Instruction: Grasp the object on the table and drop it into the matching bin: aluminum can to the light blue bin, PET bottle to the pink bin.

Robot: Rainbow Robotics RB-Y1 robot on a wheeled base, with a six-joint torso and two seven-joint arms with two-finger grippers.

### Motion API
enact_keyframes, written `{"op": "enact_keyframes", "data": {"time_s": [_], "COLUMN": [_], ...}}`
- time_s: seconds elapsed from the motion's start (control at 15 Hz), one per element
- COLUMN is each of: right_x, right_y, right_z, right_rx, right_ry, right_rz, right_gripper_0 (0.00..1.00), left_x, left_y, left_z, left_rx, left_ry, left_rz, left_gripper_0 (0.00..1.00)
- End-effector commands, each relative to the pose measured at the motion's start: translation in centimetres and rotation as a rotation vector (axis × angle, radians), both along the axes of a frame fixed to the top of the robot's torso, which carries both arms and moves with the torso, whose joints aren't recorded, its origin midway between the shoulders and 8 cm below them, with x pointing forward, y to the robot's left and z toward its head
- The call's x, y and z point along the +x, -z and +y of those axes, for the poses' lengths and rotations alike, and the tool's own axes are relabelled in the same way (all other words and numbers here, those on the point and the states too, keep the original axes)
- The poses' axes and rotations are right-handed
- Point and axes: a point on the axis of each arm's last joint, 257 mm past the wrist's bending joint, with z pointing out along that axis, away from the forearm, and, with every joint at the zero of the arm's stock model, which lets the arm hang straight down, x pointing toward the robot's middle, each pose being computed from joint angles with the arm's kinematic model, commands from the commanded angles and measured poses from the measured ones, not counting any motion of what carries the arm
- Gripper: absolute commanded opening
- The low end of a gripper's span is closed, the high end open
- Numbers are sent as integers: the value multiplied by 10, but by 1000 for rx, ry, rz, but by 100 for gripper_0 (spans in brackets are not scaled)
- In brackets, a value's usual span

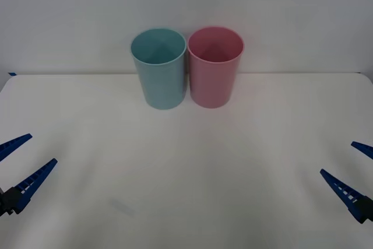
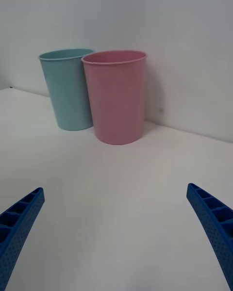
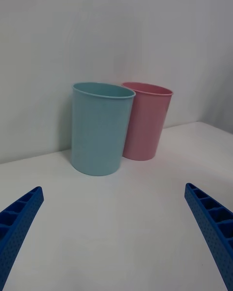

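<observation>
The light blue bin (image 1: 160, 77) and the pink bin (image 1: 214, 77) stand upright side by side, touching, at the far middle of the white table (image 1: 186, 190). Looking into their mouths from above, I see nothing inside. The object, a PET bottle, is out of view. My left gripper (image 1: 42, 148) hovers open at the near left edge, and my right gripper (image 1: 337, 157) hovers open at the near right edge. Both hold nothing. The right wrist view has the pink bin (image 2: 116, 102) nearer than the blue bin (image 2: 65, 89). The left wrist view has the blue bin (image 3: 99, 131) nearer than the pink bin (image 3: 145, 121).
A plain white wall rises just behind the bins. Bare tabletop stretches between both grippers and the bins.
</observation>
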Motion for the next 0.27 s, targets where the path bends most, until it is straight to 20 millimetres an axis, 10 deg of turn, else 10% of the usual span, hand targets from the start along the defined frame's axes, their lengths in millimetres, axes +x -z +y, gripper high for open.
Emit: {"op": "enact_keyframes", "data": {"time_s": [0.07, 0.27], "right_x": [-3, -3], "right_y": [7, 7], "right_z": [2, 2], "right_rx": [-8, -8], "right_ry": [-2, -2], "right_rz": [15, 15], "right_gripper_0": [100, 100], "left_x": [0, 0], "left_y": [0, 0], "left_z": [0, 0], "left_rx": [0, 0], "left_ry": [0, 0], "left_rz": [0, 0], "left_gripper_0": [100, 100]}}
